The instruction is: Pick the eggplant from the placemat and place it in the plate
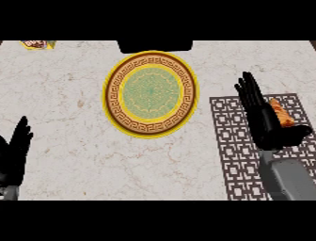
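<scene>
The eggplant (280, 112) shows as a small elongated orange-brown thing lying on the dark lattice placemat (233, 155) at the right. My right hand (261, 120) lies over the placemat just left of it, fingers straight and pointing away, thumb spread out below the eggplant; the hand is open and its fingers are not curled round the eggplant. The round plate (151, 56), yellow-rimmed with a brown key border and a green centre, sits in the middle of the counter, left of the placemat, with nothing on it. My left hand (8, 157) rests open at the lower left.
A black object (154, 45) stands at the counter's far edge behind the plate. A small colourful box (37, 44) sits at the far left corner. Bare marble counter (63, 108) lies between the left hand and the plate.
</scene>
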`<state>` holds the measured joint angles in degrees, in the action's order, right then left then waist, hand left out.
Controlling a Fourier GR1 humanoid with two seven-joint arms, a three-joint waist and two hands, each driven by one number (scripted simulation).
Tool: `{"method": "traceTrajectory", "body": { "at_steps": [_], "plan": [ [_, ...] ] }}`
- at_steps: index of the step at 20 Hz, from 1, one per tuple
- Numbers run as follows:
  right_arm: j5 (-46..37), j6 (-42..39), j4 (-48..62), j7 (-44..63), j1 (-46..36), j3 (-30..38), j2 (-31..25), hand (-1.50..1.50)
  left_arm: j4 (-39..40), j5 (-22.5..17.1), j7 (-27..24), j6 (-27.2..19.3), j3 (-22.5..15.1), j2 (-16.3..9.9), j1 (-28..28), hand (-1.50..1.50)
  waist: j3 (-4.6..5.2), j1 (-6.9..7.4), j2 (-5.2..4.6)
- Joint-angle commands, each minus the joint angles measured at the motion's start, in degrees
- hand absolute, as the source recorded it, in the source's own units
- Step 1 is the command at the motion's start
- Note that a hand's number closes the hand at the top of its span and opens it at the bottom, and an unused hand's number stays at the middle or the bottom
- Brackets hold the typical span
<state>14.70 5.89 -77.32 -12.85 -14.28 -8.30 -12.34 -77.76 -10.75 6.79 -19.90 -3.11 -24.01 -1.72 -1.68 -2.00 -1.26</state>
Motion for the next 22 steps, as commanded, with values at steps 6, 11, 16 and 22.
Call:
{"method": "traceTrajectory", "body": {
  "at_steps": [6, 11, 16, 22],
  "plan": [
    [22.9, -34.9, 8.0, 3.8, -3.3, 2.9, -4.4, 1.5, -5.5, -0.1, -2.1, 5.2, -4.1, 1.4, 8.8, 0.0, 0.83, 2.8, -0.49],
    [22.7, -36.5, 22.2, -6.1, -2.9, 13.4, -11.0, -1.5, -4.9, -1.9, -1.0, 8.4, -5.7, 2.6, 8.9, 0.0, 1.11, 3.43, -0.71],
    [14.6, -57.0, 31.5, -16.6, -2.7, 9.7, -18.1, -1.5, -3.9, -2.3, 0.2, 8.9, -5.7, 3.6, 12.7, 0.0, 1.14, 4.09, -0.39],
    [3.6, -59.7, 32.9, -24.7, -5.1, 6.5, -23.2, -1.5, -3.2, -3.2, 0.3, 11.2, -4.7, 2.1, 11.8, 0.0, 1.22, 4.78, 0.15]
  ]
}}
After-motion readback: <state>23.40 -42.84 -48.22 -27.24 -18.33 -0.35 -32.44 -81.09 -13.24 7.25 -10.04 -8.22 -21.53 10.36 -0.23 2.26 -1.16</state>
